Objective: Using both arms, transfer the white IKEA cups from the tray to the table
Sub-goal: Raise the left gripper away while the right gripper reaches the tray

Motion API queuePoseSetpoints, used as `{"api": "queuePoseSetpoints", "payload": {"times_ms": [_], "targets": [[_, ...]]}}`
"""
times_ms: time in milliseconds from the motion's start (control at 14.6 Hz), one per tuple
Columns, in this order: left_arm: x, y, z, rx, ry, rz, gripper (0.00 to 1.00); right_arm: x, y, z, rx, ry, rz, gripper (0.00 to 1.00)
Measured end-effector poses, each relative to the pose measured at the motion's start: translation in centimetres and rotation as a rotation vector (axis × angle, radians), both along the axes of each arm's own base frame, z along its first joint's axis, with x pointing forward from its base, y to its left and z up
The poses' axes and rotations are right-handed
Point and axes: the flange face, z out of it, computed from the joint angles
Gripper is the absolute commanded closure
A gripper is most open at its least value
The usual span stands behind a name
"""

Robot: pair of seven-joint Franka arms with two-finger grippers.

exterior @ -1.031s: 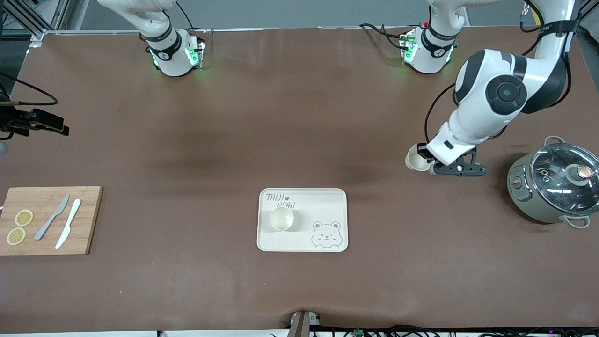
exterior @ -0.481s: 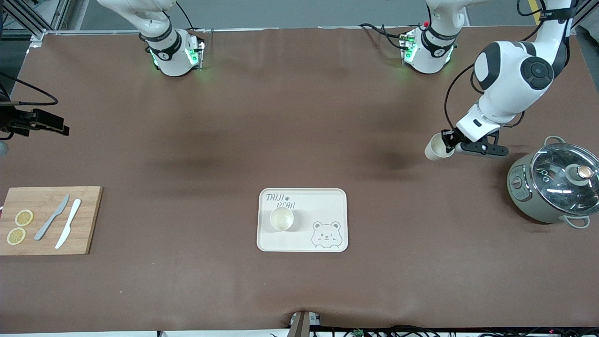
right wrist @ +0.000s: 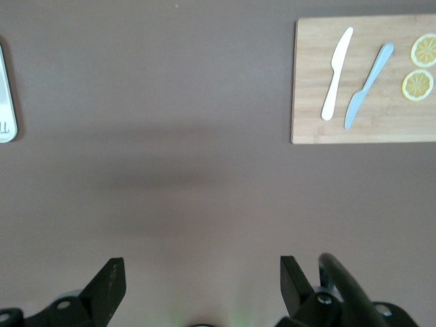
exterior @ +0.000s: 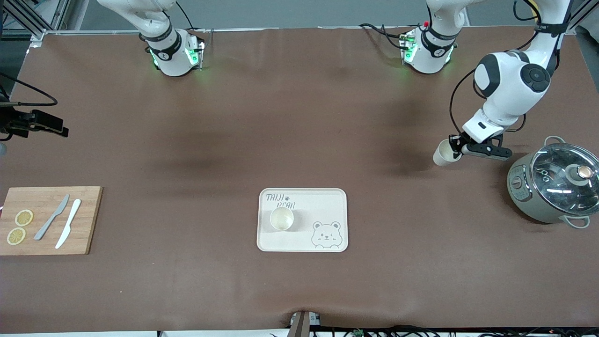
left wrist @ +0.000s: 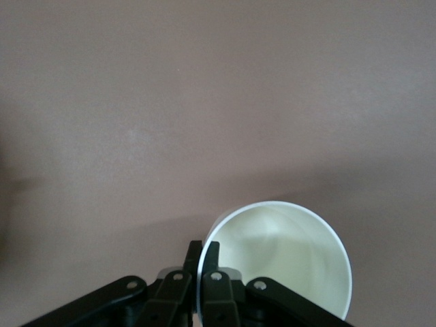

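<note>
The left gripper [exterior: 455,150] is clamped on the rim of a white cup [exterior: 442,155], holding it tilted in the air over the bare brown worktop [exterior: 299,140], beside the grey-green pot [exterior: 552,187] with its glass lid. In the left wrist view its fingers [left wrist: 204,272] pinch the cup's wall. A second cup [exterior: 281,218] stands upright on the bear tray [exterior: 327,206]. The right gripper [right wrist: 197,289] waits with its jaws wide, high over the worktop, near the cutting board [exterior: 47,206] with two knives and lemon slices.
</note>
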Motion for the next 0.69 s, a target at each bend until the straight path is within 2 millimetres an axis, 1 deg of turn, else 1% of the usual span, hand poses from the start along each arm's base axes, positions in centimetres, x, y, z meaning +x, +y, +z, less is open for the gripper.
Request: {"api": "queuePoseSetpoints", "payload": {"times_ms": [69, 275, 481, 550, 619, 687], "targets": [[0.2, 0.0, -0.8, -0.004, -0.008, 0.002, 1.00, 0.3, 0.6, 0.2, 0.019, -0.024, 0.004, 0.00], [0.5, -0.1, -3.5, -0.019, -0.027, 0.009, 1.00, 1.7, 4.4, 0.5, 0.110, -0.101, -0.025, 0.00], [0.6, -0.2, -5.4, -0.030, -0.040, 0.014, 1.00, 3.9, 8.1, -0.7, 0.146, -0.118, -0.076, 0.00], [0.7, -0.2, -5.8, -0.032, -0.042, 0.014, 1.00, 4.7, 9.8, -1.5, 0.150, -0.111, -0.102, 0.00], [0.7, -0.3, -6.0, -0.034, -0.044, 0.014, 1.00, 5.5, 11.8, -2.4, 0.151, -0.108, -0.137, 0.00], [0.7, -0.3, -6.1, -0.035, -0.044, 0.014, 1.00, 6.2, 14.4, -3.4, 0.152, -0.111, -0.172, 0.00]]}}
